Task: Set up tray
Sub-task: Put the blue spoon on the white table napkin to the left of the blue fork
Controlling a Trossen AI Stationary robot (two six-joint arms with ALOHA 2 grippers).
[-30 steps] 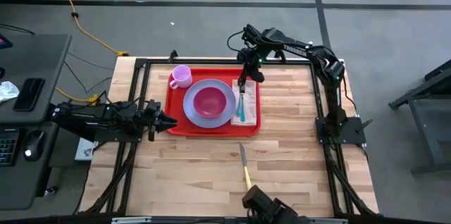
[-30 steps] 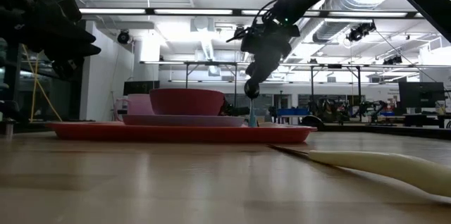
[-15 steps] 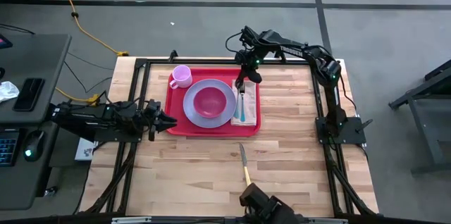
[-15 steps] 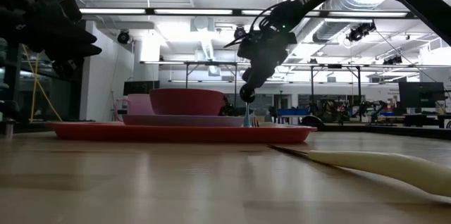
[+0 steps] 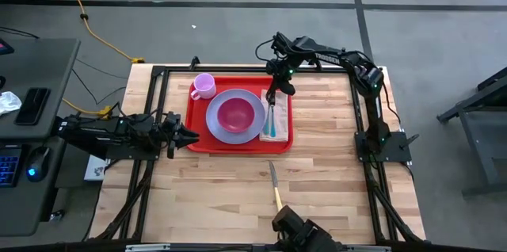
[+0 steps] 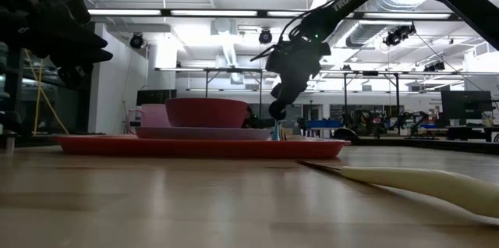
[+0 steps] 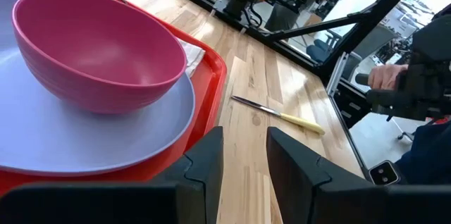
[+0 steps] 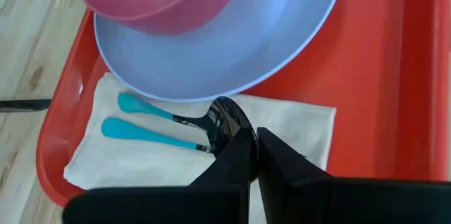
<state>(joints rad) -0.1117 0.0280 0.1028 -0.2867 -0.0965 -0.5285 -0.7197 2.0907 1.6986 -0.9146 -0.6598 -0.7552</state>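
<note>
Overhead: red tray [image 5: 195, 117] near table's far edge, carrying lavender plate [image 5: 217, 121] with pink bowl [image 5: 236, 114], pink cup [image 5: 203, 85] at tray's far-left corner, napkin [image 5: 264, 129] with teal-handled utensils [image 5: 272, 122] on tray's right side. Right gripper [image 5: 272, 95] pinched shut over napkin's far end, holding a teal-handled utensil by its head. Left gripper [image 5: 188, 135] parked just off tray's left edge. Yellow-handled knife [image 5: 275, 186] alone on bare wood, well apart from tray.

Table level: right gripper [image 6: 277, 110] raised clear above tray.

Left wrist: fingers [image 7: 209, 155] parted, empty, beside tray rim; knife beyond.

Right wrist: closed fingers gripping a utensil head.

Mostly done; knife probably left to bring over.
</note>
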